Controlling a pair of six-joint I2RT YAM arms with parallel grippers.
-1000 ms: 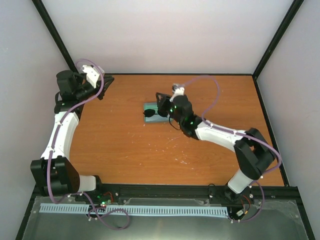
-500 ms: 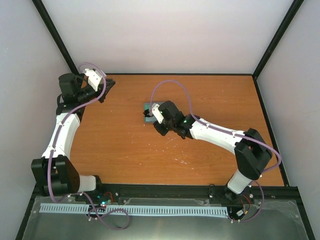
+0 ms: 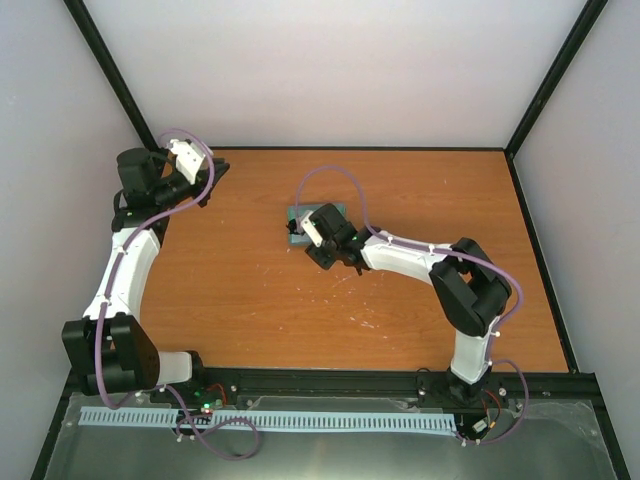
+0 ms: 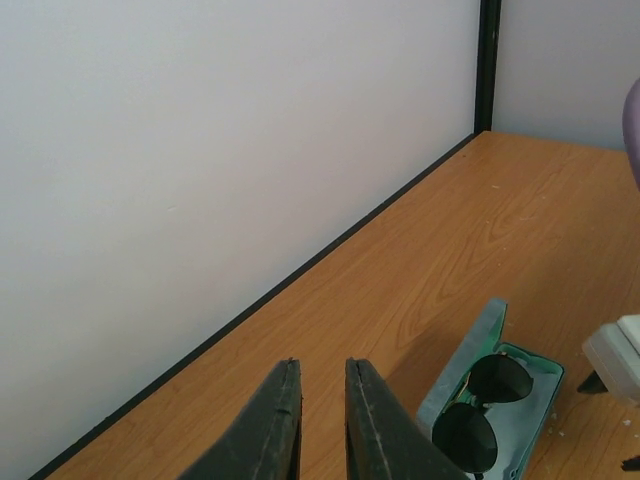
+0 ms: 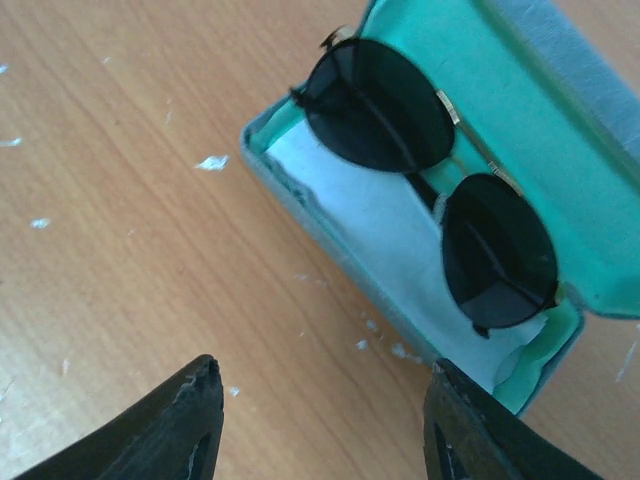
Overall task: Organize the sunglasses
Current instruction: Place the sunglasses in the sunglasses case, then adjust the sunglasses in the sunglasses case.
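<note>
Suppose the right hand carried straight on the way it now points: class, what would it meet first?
Probably the open case, at its near wall, with the sunglasses lying inside just beyond. The right hand is open and empty above the table; depth is unclear, so bare wood might come first.

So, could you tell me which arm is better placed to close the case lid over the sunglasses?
The right. Its open gripper hovers right beside the open case holding the sunglasses; the left gripper sits off at the far-left corner.

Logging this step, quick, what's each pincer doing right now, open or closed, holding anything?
Left pincer: nearly closed, narrow gap, holding nothing.
Right pincer: open, empty, above the table beside the open case holding the sunglasses.
</note>
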